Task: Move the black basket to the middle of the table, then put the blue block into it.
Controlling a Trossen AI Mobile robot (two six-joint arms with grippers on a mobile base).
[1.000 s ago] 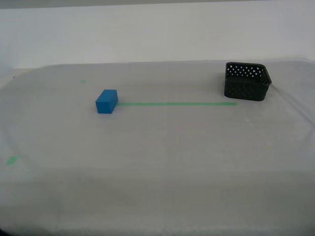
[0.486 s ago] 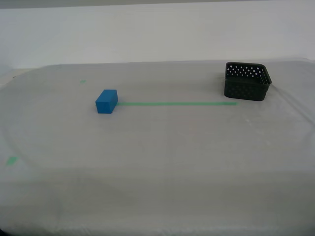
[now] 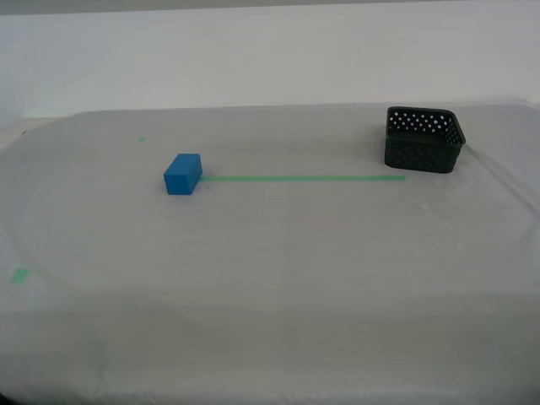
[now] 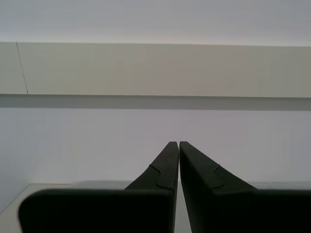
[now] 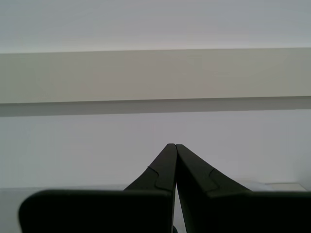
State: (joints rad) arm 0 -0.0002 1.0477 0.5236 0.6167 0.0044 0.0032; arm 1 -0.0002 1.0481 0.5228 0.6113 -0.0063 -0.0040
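Blue block (image 3: 183, 174): exterior view's left-centre, on the table (image 3: 278, 253).
Black basket (image 3: 423, 139): exterior view's upper right.
My first gripper (image 5: 175, 146): closed, empty.
My second gripper (image 4: 178, 144): closed, empty.

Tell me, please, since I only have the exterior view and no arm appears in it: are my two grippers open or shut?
Observer: Both are shut. In the first wrist view my first gripper has its jaws meeting at the tips, with nothing between them.
Operator: And the second one?
Observer: My second gripper is likewise shut and holds nothing.
Operator: Does either wrist camera see the black basket or the blue block?
Observer: Neither. Both look at a pale wall with a beige band across it.
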